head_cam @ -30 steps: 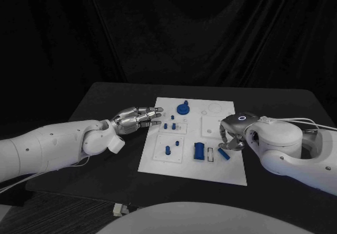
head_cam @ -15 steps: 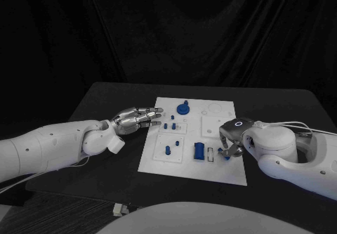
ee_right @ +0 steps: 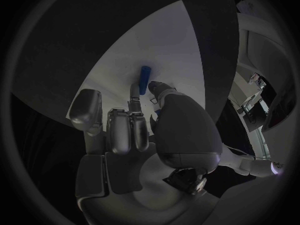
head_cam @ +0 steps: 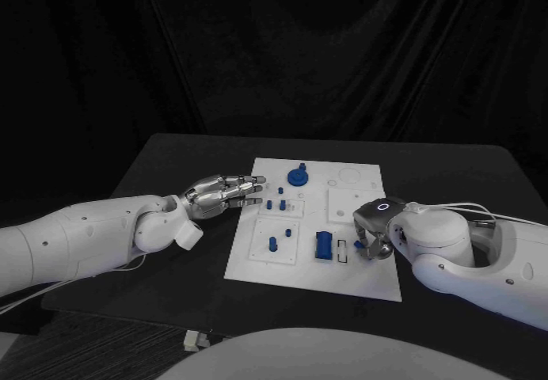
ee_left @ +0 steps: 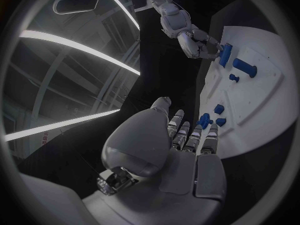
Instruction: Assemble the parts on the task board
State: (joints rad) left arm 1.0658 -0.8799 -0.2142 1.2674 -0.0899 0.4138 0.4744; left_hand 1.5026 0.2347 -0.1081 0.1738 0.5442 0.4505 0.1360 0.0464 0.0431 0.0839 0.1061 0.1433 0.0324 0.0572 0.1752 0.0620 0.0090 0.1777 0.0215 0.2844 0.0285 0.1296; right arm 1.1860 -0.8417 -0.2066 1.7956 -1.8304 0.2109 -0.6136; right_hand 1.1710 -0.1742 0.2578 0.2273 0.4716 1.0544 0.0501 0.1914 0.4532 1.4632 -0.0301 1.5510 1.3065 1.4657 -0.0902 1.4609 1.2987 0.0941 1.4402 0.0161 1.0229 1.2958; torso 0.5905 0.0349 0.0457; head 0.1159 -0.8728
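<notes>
The white task board lies mid-table with several blue parts on it. My right hand hangs over the board's near right part, fingers curled down over a small blue bar that is mostly hidden under them. Just left of it, an upright blue block stands beside an empty slot. The right wrist view shows the small blue bar just at my right hand's fingertips. My left hand hovers flat and empty at the board's left edge, fingers pointing at two short blue pegs.
A round blue knob sits at the board's far end. A blue piece stands in the near left panel. Black table surrounds the board on all sides, with dark curtains behind.
My right hand has slid left and down a little towards the blue bar, its fingers still curled. The left hand has not moved.
</notes>
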